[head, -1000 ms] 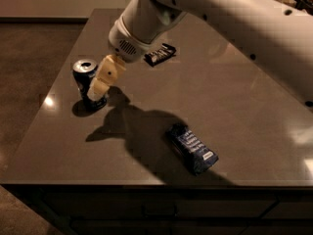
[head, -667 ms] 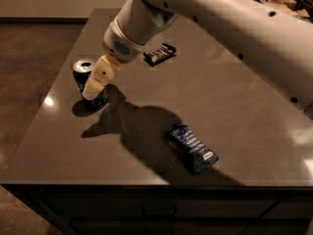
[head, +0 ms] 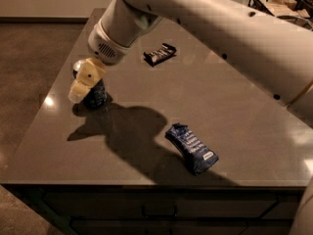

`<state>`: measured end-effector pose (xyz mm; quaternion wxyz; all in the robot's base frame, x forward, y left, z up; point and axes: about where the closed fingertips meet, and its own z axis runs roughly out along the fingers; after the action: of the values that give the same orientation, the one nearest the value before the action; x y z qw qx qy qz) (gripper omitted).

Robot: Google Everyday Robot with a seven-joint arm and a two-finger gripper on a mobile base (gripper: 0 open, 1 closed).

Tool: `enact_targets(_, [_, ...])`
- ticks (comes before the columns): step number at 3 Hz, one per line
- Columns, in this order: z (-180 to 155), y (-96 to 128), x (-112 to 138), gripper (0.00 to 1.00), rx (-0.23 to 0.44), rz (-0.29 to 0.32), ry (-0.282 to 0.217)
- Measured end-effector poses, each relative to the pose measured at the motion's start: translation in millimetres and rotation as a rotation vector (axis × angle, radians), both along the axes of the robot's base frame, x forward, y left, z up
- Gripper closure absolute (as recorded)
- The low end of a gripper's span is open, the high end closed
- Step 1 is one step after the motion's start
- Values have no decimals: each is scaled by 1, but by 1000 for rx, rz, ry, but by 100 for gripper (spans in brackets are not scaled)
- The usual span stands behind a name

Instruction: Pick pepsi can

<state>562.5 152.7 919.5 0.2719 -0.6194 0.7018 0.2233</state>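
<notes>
The pepsi can (head: 97,94) stands upright near the left edge of the grey table (head: 234,106). It is dark blue, and a bit of its silver top shows at its upper left. My gripper (head: 84,81), cream-coloured at the end of the big white arm, is right at the can. It covers the can's upper left side and most of its top. The lower blue body of the can shows below and to the right of the gripper. The can rests on the table.
A flat blue snack packet (head: 191,148) lies at the front middle of the table. A black-and-white wrapper (head: 160,54) lies at the back. The table's left edge is close to the can. A wire rack (head: 279,4) stands at the far right.
My gripper has moved closer onto the can and now covers its top, which showed fully before. The can has stayed in place.
</notes>
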Motion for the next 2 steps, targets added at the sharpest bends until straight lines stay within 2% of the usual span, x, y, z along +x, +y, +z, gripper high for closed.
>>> enact_targets(1, [-1,7,2,17,-9,10,0])
enact_targets(2, [3,5,5,41,-12,9,-6])
